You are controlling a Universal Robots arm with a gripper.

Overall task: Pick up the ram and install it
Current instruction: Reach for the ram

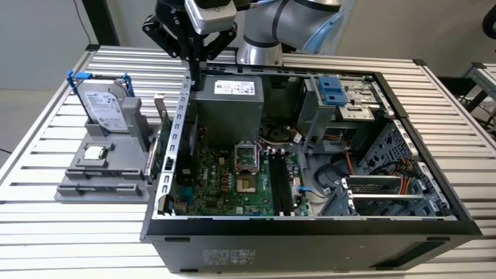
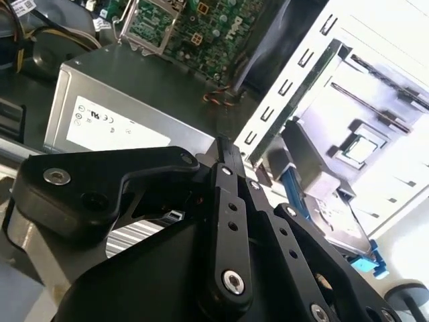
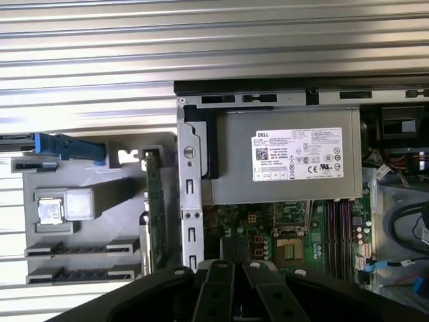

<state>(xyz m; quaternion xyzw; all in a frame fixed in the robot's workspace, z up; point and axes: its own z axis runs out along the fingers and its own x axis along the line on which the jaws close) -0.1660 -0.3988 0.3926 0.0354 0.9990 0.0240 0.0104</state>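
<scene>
The expansion card is a thin greenish board standing on edge in the grey holder [image 1: 101,180], just outside the open computer case on the exterior view's left. It shows as a green strip [image 3: 155,208] in the first wrist view and as a slanted green edge [image 2: 295,100] in the second wrist view. My gripper [image 1: 195,61] hangs above the case's rear corner, over the power supply's edge, higher than the card and apart from it. Its black fingers [image 2: 224,168] are shut together with nothing between them. The gripper [image 3: 228,265] also shows in the first wrist view. The black memory slots [image 1: 280,183] on the motherboard stand free.
A silver hard drive with blue brackets [image 1: 104,104] and a small square processor [image 1: 94,153] share the grey holder. Inside the case [image 1: 310,224] are the grey power supply [image 1: 229,107], the CPU socket [image 1: 246,157], a drive cage [image 1: 341,96] and cables [image 1: 387,171].
</scene>
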